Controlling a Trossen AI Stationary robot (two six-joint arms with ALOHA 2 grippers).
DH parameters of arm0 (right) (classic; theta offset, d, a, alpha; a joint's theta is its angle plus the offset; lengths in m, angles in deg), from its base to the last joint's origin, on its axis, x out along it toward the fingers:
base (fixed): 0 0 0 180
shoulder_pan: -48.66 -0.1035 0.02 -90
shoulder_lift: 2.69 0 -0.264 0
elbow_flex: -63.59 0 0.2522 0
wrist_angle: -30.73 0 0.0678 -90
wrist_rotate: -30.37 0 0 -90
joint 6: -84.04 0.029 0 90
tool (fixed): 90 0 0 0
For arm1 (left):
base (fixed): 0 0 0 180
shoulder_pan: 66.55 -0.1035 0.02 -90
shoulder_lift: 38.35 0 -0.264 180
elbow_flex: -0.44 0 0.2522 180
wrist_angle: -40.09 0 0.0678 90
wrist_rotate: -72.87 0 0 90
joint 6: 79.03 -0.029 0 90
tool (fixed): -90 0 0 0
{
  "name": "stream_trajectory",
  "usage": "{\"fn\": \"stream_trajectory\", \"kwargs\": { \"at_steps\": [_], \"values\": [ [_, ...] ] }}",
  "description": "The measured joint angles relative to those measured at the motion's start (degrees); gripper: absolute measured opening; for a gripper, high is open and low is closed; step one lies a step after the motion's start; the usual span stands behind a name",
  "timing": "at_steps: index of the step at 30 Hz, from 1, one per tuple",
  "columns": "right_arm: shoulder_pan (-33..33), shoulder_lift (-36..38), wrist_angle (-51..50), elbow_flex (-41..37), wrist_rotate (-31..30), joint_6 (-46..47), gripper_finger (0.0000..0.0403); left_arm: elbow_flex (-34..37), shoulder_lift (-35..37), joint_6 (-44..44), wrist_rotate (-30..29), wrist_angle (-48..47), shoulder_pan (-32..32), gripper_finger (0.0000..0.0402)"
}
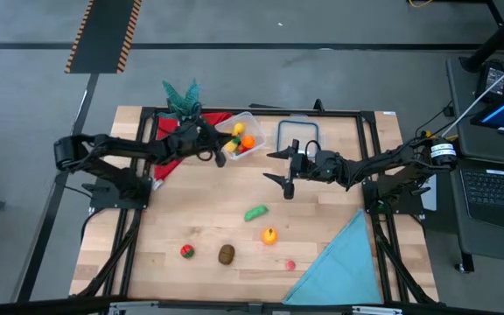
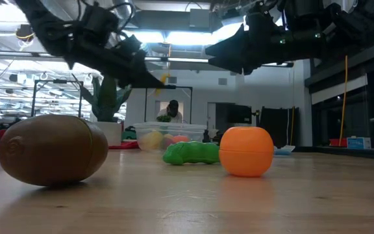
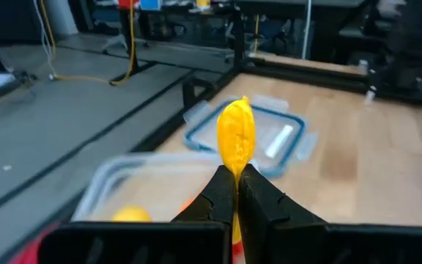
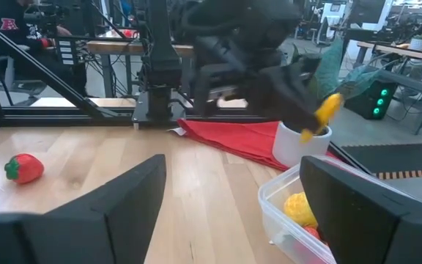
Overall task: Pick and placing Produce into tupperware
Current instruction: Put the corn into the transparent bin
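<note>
The left gripper [image 3: 237,180] is pinched tight on a small yellow toy fruit [image 3: 236,136], which sticks out past the fingertips; it hangs above the left side of the clear container [image 1: 245,136] at the far side of the table [image 1: 191,219]. The right wrist view catches the same yellow piece [image 4: 327,110] in the dark fingers, over the container's rim [image 4: 277,194].

The right gripper [image 1: 289,171] hovers near the middle of the table with its two fingers spread wide and nothing between them, just in front of the flat lid [image 1: 298,136] with a blue-grey rim that lies beside the container.

Inside the container lie a yellow piece [image 1: 238,129] and an orange one [image 1: 248,142]; a reddish bit shows under the yellow in the right wrist view, but what it is cannot be made out. The low view shows the container [image 2: 171,136] only as a hazy tub with blurred yellow and pinkish shapes in it.

Still loose on the wood are a green pod [image 1: 255,213], an orange fruit [image 1: 269,235], a brown fruit [image 1: 226,254], a red piece with a green top [image 1: 186,251] and a small pink piece [image 1: 290,264], which the low view cuts off at its edge. A red cloth [image 1: 169,149] lies partly hidden under the left arm, beside a green potted plant [image 1: 182,94]. A blue cloth [image 1: 339,262] covers the near right corner of the table.
</note>
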Motion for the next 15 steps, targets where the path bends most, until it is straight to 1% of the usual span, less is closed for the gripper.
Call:
{"fn": "stream_trajectory", "kwargs": {
  "at_steps": [3, 7, 12, 15],
  "values": [
    [0.0, 0.0, 0.0, 0.0, 0.0, 0.0, 0.0316, -2.6, -1.8, -1.5, 2.2, 0.2, -1.2, 0.0],
    [0.0, 0.0, 0.0, 0.0, 0.0, -0.1, 0.0316, -4.9, -3.5, -1.2, 5.8, 0.1, -3.2, 0.0],
    [0.0, 0.0, 0.0, 0.0, 0.0, -0.2, 0.0316, -7.1, -6.4, -1.1, 8.4, -0.3, -4.9, 0.0],
    [0.0, 0.0, 0.0, 0.0, 0.0, -0.2, 0.0316, -8.9, -7.9, -0.1, 12.3, -2.5, -5.9, 0.0]
  ]
}}
